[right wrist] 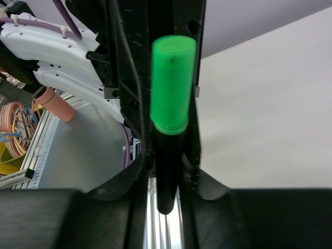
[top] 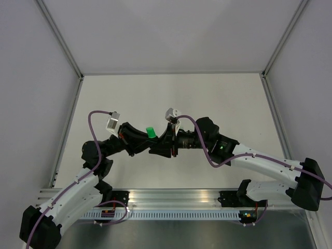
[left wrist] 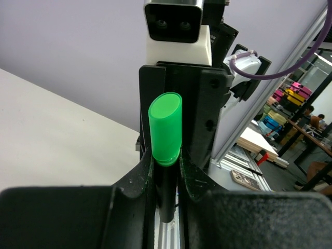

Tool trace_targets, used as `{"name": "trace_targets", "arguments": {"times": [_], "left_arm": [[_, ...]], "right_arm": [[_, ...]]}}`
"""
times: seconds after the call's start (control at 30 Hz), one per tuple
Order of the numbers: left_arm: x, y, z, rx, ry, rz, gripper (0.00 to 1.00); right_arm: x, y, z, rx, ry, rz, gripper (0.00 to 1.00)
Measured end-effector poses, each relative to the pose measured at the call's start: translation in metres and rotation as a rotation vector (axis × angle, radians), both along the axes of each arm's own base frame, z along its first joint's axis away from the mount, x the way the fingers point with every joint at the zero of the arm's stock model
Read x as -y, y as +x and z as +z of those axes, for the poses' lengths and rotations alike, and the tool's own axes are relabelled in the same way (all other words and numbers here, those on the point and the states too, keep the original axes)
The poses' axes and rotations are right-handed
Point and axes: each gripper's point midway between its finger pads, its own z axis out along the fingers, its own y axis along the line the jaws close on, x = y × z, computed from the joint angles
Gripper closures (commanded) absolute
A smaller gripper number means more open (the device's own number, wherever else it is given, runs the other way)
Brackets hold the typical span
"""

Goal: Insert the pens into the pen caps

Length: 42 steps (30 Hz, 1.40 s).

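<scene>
The dark-bodied pen [left wrist: 166, 192] stands upright between both grippers, held in mid-air above the table [top: 218, 98]. A bright green pen cap [top: 150, 133] sits on its upper end, and it also shows in the left wrist view [left wrist: 165, 127] and the right wrist view [right wrist: 171, 83]. My left gripper [left wrist: 166, 166] is shut on the dark body just under the cap. My right gripper [right wrist: 167, 161] faces it from the other side and is closing on the same body [right wrist: 166, 176]. In the top view the left gripper [top: 149, 144] and right gripper [top: 161, 147] meet at mid-table. The orange and mint pens and the other caps are out of view.
A slotted aluminium rail [top: 171, 199] runs along the near edge, between the arm bases. White walls with metal frame posts [top: 67, 46] enclose the table on three sides. A purple cable [top: 199, 145] loops beside the right wrist.
</scene>
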Motion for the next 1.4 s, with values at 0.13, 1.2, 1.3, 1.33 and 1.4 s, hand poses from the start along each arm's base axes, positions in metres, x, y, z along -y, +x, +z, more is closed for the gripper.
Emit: {"name": "trace_targets", "arguments": {"times": [0.13, 1.2, 1.3, 1.33, 1.4], "left_arm": [[0.0, -0.002, 0.0, 0.004, 0.003, -0.012, 0.98], [-0.006, 0.001, 0.019, 0.008, 0.067, 0.066, 0.16], [-0.007, 0.004, 0.025, 0.02, 0.062, 0.089, 0.16], [-0.007, 0.005, 0.025, 0.018, 0.064, 0.094, 0.16], [-0.006, 0.009, 0.022, 0.004, 0.074, 0.099, 0.16]], "right_arm": [[-0.001, 0.002, -0.004, -0.003, -0.011, -0.003, 0.92], [0.014, -0.008, -0.022, -0.028, -0.053, -0.012, 1.0], [0.015, -0.01, -0.026, -0.037, -0.06, -0.001, 1.0], [0.015, -0.011, -0.026, -0.039, -0.061, 0.001, 1.0], [0.015, -0.011, -0.026, -0.04, -0.06, 0.002, 1.0]]}}
